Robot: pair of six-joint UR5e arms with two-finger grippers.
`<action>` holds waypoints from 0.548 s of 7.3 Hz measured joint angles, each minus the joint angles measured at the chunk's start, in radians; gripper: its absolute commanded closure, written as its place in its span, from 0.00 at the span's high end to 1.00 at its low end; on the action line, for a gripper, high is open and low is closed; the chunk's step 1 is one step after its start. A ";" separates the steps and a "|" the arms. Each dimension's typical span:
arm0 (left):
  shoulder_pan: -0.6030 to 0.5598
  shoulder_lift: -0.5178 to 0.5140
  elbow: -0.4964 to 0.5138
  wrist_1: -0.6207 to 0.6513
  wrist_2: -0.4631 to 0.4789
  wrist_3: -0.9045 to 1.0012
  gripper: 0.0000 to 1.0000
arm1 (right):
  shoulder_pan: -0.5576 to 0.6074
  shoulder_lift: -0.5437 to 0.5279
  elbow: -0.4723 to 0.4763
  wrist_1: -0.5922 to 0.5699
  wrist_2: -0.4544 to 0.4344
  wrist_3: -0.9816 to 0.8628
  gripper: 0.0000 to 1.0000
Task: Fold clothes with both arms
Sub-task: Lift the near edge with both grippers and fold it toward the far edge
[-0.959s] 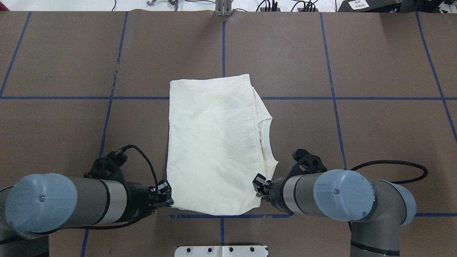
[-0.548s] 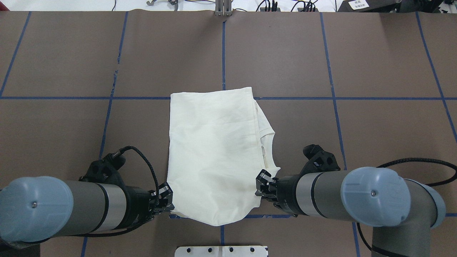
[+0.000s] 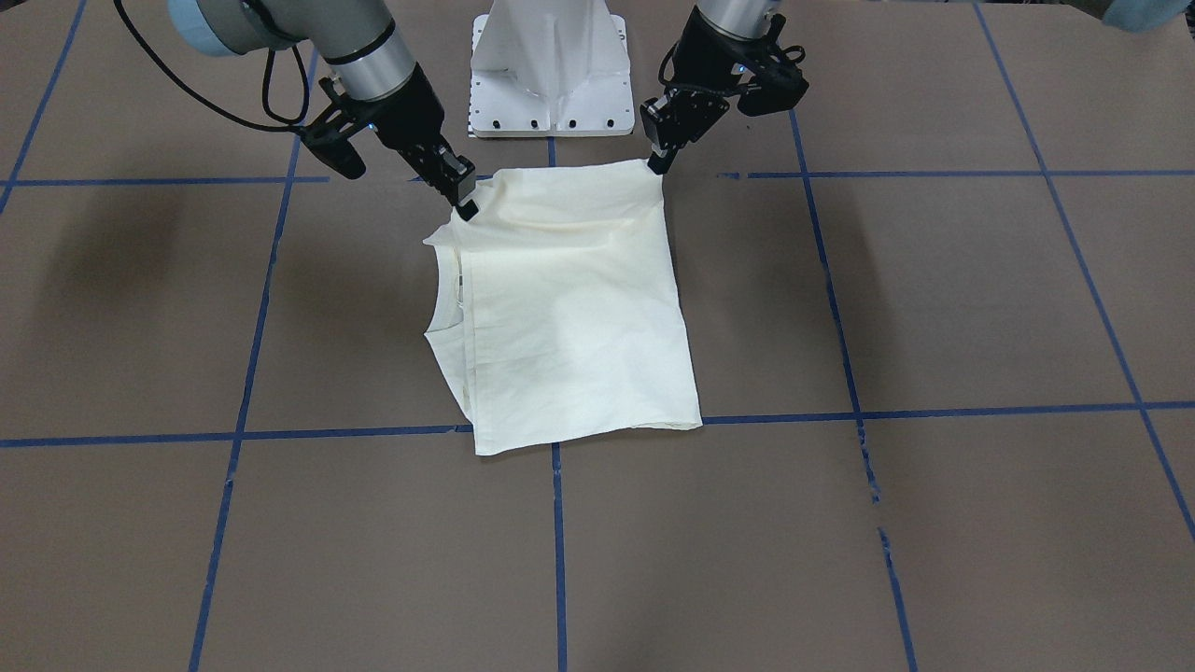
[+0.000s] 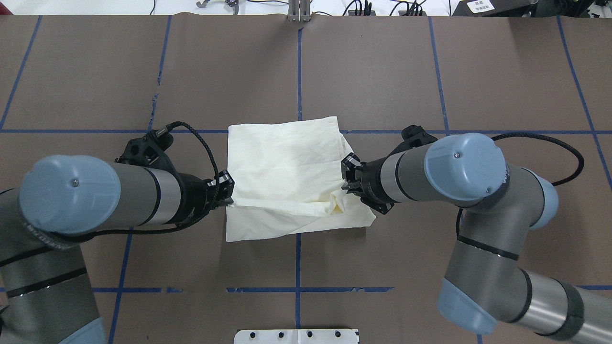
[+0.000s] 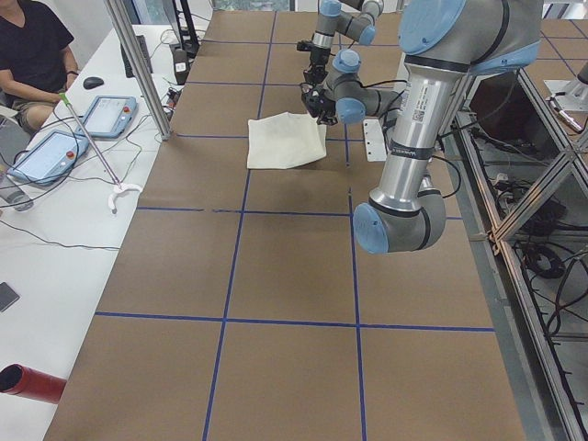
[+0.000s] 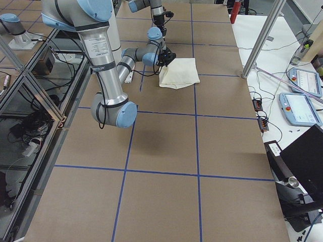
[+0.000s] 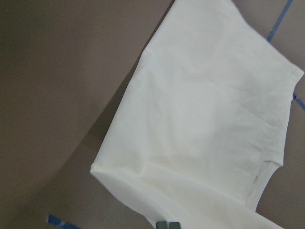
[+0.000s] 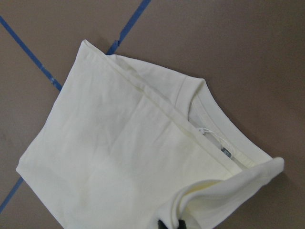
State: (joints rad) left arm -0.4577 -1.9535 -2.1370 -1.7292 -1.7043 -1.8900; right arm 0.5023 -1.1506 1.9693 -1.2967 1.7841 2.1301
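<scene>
Left gripper (image 4: 224,192) and right gripper (image 4: 348,177) each pinch a near corner of the shirt (image 4: 287,157), raised at the table's (image 4: 382,71) centre. The right corner bunches; an uneven carry could skew the fold or drag the far hem.

Bright, even overhead light, soft diffuse shadows on the matte brown bench (image 3: 980,308), wrist views slightly soft.

Left hand (image 4: 227,193) and right hand (image 4: 345,176), both angled inward and down, pinched tight on shirt (image 4: 282,157) corners.
</scene>
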 measured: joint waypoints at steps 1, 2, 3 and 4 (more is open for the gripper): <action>-0.039 -0.033 0.062 -0.006 0.000 0.044 0.00 | 0.039 0.044 -0.073 0.004 0.019 -0.004 0.00; -0.077 -0.069 0.133 -0.023 0.000 0.085 0.00 | 0.073 0.096 -0.154 0.007 0.039 -0.006 0.00; -0.112 -0.090 0.209 -0.068 0.000 0.119 0.00 | 0.096 0.148 -0.236 0.009 0.055 -0.006 0.00; -0.143 -0.102 0.285 -0.132 0.001 0.144 0.00 | 0.110 0.192 -0.304 0.011 0.071 -0.006 0.00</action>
State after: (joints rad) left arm -0.6007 -2.0550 -1.8523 -1.8609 -1.7032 -1.7459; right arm 0.6126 -0.9584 1.6655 -1.2860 1.8554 2.1238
